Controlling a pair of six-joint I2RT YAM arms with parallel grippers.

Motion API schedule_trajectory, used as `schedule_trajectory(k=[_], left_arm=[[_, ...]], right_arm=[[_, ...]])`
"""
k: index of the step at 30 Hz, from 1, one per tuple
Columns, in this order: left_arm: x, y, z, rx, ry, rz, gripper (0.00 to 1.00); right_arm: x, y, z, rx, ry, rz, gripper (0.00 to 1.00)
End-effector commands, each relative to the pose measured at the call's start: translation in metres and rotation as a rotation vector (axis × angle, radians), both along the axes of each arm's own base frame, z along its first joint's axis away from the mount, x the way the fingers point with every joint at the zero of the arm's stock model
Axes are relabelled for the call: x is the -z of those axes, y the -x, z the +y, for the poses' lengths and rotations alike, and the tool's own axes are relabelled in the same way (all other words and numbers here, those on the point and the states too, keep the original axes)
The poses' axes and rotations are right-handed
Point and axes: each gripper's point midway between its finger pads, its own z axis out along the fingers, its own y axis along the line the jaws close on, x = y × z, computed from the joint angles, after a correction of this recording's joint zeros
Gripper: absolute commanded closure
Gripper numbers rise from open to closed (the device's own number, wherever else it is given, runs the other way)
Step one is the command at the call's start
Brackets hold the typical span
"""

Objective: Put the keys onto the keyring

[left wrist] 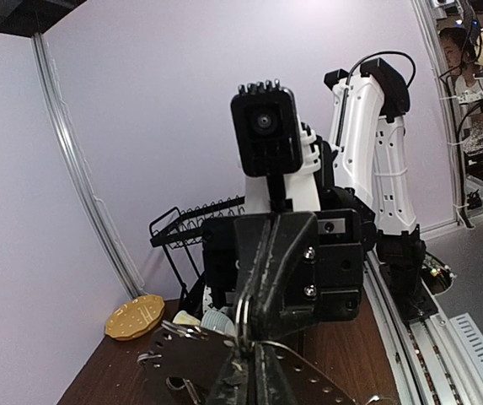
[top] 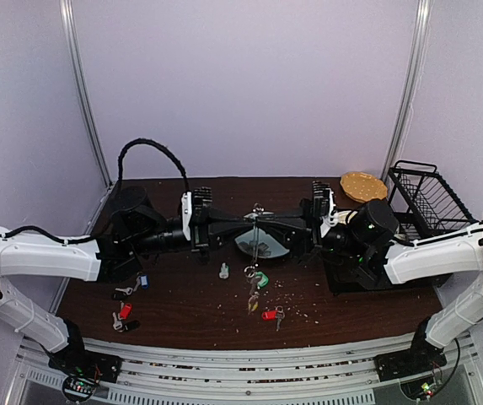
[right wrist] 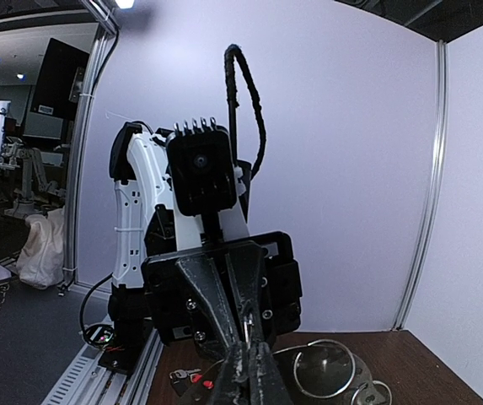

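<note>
Both arms reach in level from the sides and meet tip to tip well above the round pale green plate (top: 276, 246), which sits on the dark brown wooden worktop (top: 351, 308). The right hand (top: 268, 221) has its fingers pressed together, clamped on the large thin grey metal keyring (top: 256, 240), which hangs edge-on over the plate. The left hand (top: 249, 220) has its fingers drawn almost together at the same spot. I cannot tell whether they grip the wire.

The small silver keys hang from the keyring or lie loose on the worktop:
- The green-tagged key (top: 262, 279) hangs from the keyring.
- A red-tagged key (top: 268, 315) is nearer the edge than the green one.
- A blue-tagged key (top: 143, 281) and another red-tagged key (top: 125, 310) lie well to the left of the plate.

A tiny clear bottle (top: 223, 271) stands near the plate's near-left side. A black wire dish rack (top: 426, 198) stands well to the right of the plate. A flat round golden disc (top: 363, 186) lies beyond the plate to the right.
</note>
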Motion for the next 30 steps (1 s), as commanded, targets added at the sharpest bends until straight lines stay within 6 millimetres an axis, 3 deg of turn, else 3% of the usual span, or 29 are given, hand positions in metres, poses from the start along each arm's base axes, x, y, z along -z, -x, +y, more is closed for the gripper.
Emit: schedule_trajectory(k=[1, 4, 9, 16, 22, 30], left_arm=[[-0.032, 0.001, 0.008, -0.019, 0.122, -0.065, 0.91], [-0.032, 0.000, 0.008, -0.020, 0.125, -0.061, 0.80], [-0.029, 0.003, 0.004, 0.003, 0.111, -0.063, 0.92], [-0.013, -0.004, -0.001, -0.018, 0.042, -0.029, 0.74], [-0.007, -0.008, -0.002, -0.035, 0.020, -0.008, 0.79], [0.004, -0.008, -0.004, -0.026, -0.007, 0.005, 0.75]], right_arm=[[-0.009, 0.009, -0.002, -0.025, -0.014, -0.034, 1.00], [-0.009, 0.009, -0.002, -0.026, -0.009, -0.035, 1.00], [-0.012, 0.009, -0.002, -0.024, -0.014, -0.043, 1.00], [-0.012, 0.010, -0.003, -0.018, -0.011, -0.051, 1.00], [-0.012, 0.009, -0.003, -0.013, -0.007, -0.058, 1.00], [-0.016, 0.010, -0.005, -0.007, -0.018, -0.060, 1.00]])
